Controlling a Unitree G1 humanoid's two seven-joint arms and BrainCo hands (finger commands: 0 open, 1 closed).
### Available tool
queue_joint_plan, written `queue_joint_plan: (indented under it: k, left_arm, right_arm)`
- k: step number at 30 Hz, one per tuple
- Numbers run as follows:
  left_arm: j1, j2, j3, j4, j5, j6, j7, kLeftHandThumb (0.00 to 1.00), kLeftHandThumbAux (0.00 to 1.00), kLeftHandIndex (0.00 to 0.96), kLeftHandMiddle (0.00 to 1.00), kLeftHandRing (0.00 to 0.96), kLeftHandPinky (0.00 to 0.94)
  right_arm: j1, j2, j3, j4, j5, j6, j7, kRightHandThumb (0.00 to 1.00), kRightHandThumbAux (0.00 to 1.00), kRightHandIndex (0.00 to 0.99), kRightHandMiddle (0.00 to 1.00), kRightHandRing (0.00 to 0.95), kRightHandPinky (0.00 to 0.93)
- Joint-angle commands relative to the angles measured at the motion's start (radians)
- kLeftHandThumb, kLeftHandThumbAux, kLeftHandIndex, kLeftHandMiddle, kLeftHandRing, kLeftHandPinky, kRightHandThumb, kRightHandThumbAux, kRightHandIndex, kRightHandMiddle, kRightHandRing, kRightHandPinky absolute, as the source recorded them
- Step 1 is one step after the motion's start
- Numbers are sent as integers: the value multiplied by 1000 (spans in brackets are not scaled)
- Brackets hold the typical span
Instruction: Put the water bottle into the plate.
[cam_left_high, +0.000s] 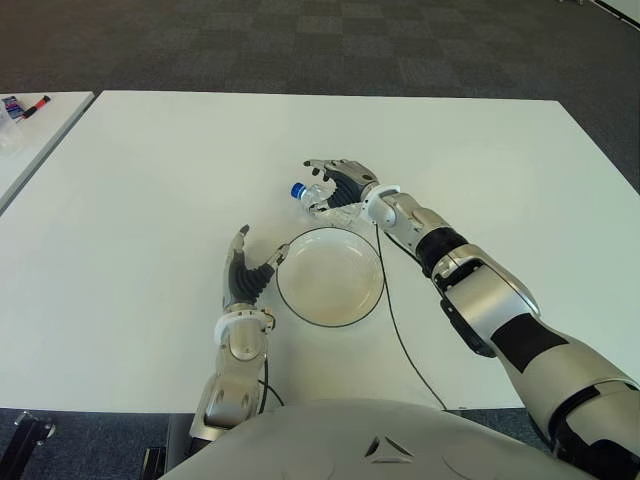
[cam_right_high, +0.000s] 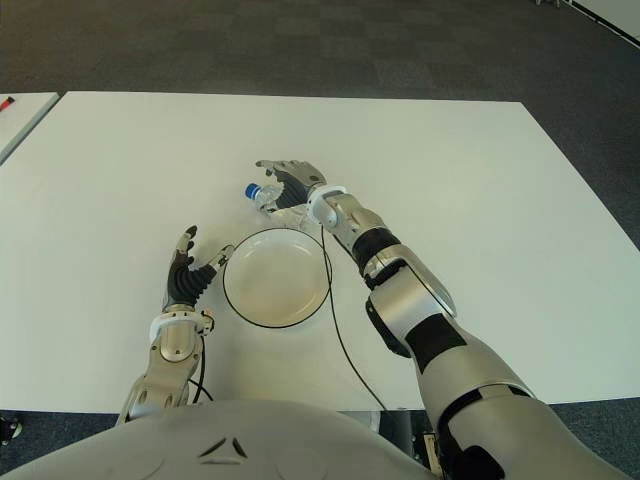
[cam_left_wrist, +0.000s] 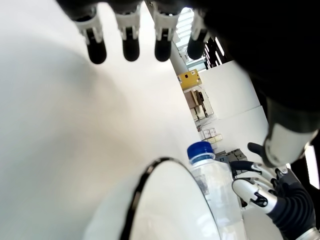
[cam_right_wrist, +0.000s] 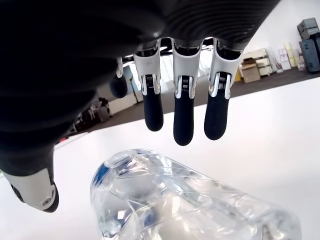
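The water bottle (cam_left_high: 320, 197) lay on its side on the table (cam_left_high: 150, 200), at twelve o'clock just beyond the plate (cam_left_high: 331, 276), looking light, thin-walled and slippery, so I judged mid-body the best hold; my right hand (cam_left_high: 338, 186) hovered open over it, gripping nothing.

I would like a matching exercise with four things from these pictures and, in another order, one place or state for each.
Things:
1. water bottle
2. plate
3. left hand
4. right hand

States:
A. empty, near the table's front edge
B. open, at the plate's left rim
C. lying on its side beyond the plate
D. open, fingers over the bottle

Pairs: 1-C, 2-A, 3-B, 4-D
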Motion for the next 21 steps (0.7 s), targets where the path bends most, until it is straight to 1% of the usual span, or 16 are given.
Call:
queue_joint_plan:
  k: [1, 5, 9, 15, 21]
  left_arm:
    - [4, -50, -41, -21, 10, 22, 2, 151, 580, 40, 57, 66, 95]
    - [7, -52, -46, -28, 15, 29, 2, 154, 590, 39, 56, 64, 94]
    - [9, -53, -50, -35, 18, 36, 2, 154, 593, 39, 56, 64, 94]
    - [14, -52, -48, -38, 13, 30, 0, 153, 586, 41, 56, 64, 92]
    - [19, -51, -49, -41, 8, 19, 0, 159, 577, 44, 59, 65, 94]
  right_arm:
    - [15, -9, 13, -12, -14, 26, 13, 303, 590, 51, 238, 290, 332]
    - [26, -4, 22, -13, -21, 59, 30, 318, 589, 47, 217, 266, 305]
    - [31, -2, 29, -17, -24, 87, 50, 325, 590, 43, 203, 252, 300]
    - [48, -2, 34, -36, -25, 114, 54, 319, 583, 44, 200, 263, 344]
    - [69, -15, 40, -93, -30, 134, 65, 292, 583, 42, 203, 284, 381]
